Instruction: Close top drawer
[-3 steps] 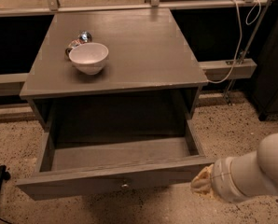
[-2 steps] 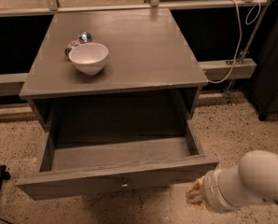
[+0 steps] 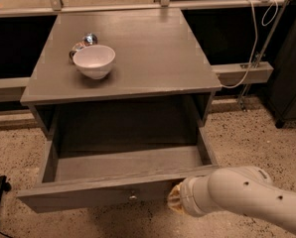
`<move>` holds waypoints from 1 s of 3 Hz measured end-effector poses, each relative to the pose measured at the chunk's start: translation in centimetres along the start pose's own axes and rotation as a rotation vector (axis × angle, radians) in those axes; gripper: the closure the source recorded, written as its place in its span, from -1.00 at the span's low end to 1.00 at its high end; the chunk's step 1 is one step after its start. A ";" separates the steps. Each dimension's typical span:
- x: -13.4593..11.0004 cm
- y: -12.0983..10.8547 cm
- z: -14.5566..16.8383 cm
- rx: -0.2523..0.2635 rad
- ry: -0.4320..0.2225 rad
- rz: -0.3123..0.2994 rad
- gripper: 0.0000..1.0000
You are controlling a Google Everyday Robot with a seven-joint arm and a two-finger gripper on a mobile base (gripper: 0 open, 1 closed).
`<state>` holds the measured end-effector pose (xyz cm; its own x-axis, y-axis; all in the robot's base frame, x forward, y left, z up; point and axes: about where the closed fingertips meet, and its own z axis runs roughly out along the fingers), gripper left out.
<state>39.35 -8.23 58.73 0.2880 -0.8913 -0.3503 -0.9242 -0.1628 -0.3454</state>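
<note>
The grey wood-grain top drawer (image 3: 78,195) stands wide open, with the gripper (image 3: 176,200) at its flat front, seemingly to push it in, though its grip state is unclear.

Top drawer (image 3: 88,196) stands out from under the tabletop (image 3: 148,53), its front nearest the camera. Knob (image 3: 132,198) at mid-front. Gripper (image 3: 174,200) at the drawer front, just right of the knob; arm (image 3: 247,195) runs off lower right. Bowl (image 3: 94,61) on the tabletop, left side, with a small object (image 3: 86,39) just behind it. Cable (image 3: 251,43) hangs right of the tabletop.
</note>
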 end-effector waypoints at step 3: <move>-0.5 -2.7 2.0 0.054 -0.020 -0.011 1.00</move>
<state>42.17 -6.54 58.09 0.3032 -0.8807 -0.3639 -0.9064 -0.1487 -0.3954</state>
